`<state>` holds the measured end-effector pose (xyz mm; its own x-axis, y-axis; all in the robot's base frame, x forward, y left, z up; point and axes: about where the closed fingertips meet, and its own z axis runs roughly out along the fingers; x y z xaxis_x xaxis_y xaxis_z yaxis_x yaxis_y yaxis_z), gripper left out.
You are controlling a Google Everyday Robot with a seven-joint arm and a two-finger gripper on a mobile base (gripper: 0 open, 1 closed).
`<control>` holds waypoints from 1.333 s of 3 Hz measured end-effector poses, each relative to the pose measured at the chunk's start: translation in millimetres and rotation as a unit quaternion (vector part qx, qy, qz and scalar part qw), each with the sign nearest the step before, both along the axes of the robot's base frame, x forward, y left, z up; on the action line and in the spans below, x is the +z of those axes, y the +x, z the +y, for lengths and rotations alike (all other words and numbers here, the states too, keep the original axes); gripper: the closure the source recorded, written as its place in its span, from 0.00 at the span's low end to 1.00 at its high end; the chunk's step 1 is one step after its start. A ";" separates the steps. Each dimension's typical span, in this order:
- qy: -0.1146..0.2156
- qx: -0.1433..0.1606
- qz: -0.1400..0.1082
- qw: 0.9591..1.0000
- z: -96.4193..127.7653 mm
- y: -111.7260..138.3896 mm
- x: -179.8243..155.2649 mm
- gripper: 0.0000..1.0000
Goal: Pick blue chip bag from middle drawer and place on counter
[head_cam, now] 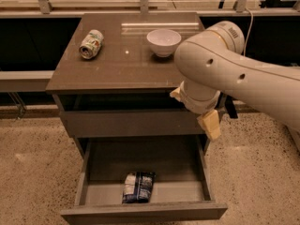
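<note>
The blue chip bag (138,187) lies flat on the pale floor of the open middle drawer (93,191), near its front, left of centre. The counter (117,64) is the glossy grey-brown top of the cabinet. My gripper (210,124) hangs from the white arm in front of the cabinet's right edge, above the drawer's back right corner and well above and to the right of the bag. It holds nothing that I can see.
A green-and-white drink can (91,44) lies on its side at the counter's left. A white bowl (163,41) stands at the counter's back right. A closed plain drawer front (126,123) sits just under the top. Speckled floor surrounds the cabinet.
</note>
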<state>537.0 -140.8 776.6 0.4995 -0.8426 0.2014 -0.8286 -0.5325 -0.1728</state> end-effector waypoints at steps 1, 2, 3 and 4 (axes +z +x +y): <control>0.010 0.054 -0.033 0.998 8.8 14.2 1.9 0.00; 0.010 0.054 -0.034 0.998 9.0 14.3 2.0 0.00; 0.014 0.102 -0.024 0.994 27.0 11.2 -14.5 0.00; 0.035 0.266 -0.028 0.963 80.3 -16.5 -78.3 0.00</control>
